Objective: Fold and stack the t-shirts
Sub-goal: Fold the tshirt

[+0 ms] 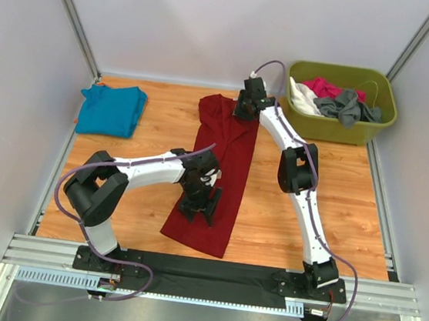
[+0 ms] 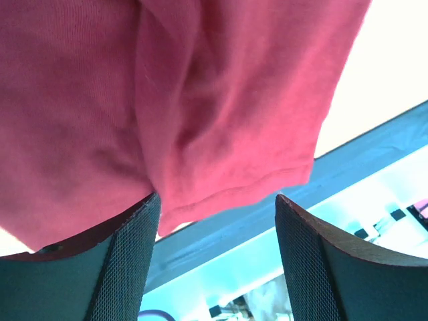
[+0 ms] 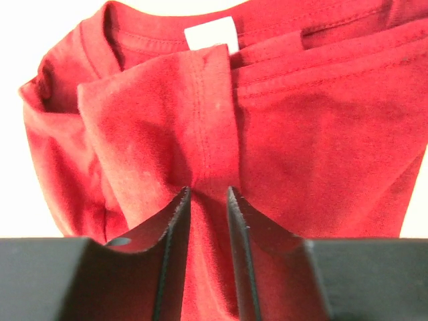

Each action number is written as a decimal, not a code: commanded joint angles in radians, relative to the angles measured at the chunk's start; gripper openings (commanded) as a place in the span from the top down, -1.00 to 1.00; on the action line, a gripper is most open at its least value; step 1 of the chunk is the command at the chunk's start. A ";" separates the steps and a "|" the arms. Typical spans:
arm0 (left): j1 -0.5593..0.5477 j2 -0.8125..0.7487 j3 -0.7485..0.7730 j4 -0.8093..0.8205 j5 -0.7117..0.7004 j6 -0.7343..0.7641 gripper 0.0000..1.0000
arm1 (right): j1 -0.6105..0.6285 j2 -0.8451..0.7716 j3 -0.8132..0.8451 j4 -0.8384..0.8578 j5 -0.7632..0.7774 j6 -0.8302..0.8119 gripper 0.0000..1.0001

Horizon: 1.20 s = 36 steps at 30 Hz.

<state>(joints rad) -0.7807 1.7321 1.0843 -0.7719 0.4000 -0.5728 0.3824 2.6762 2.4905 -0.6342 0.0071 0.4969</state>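
The dark red shirt (image 1: 225,169) lies as a long narrow strip from the far middle of the table toward the near edge. My right gripper (image 1: 243,111) is at its far, collar end. In the right wrist view the gripper (image 3: 208,189) is slightly open over a fold of the red cloth (image 3: 321,134), just below the white label (image 3: 210,37). My left gripper (image 1: 202,204) is low over the near part of the strip. In the left wrist view it (image 2: 217,196) is open, with the shirt's hem (image 2: 234,120) just past its fingertips. The teal-blue shirt (image 1: 112,108) lies folded at the far left.
An olive-green bin (image 1: 373,130) stands at the far right and holds pink, white and dark grey garments. White walls close in the table on the left, back and right. A black strip and metal rail (image 1: 209,272) run along the near edge.
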 commanded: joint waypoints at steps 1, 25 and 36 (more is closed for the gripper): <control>-0.003 -0.069 0.020 -0.018 -0.015 0.001 -0.52 | 0.000 -0.084 0.042 0.044 -0.024 -0.044 0.37; -0.184 -0.036 -0.089 0.238 -0.398 -0.223 -0.52 | 0.038 -0.647 -0.639 0.116 -0.071 -0.026 0.18; -0.347 -0.049 -0.063 0.186 -0.489 -0.337 -0.53 | 0.041 -0.783 -0.818 0.159 -0.075 -0.020 0.17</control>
<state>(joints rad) -1.0821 1.6958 1.0164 -0.5720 -0.0669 -0.8455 0.4194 1.9709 1.7012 -0.5323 -0.0624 0.4744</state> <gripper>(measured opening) 0.760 0.418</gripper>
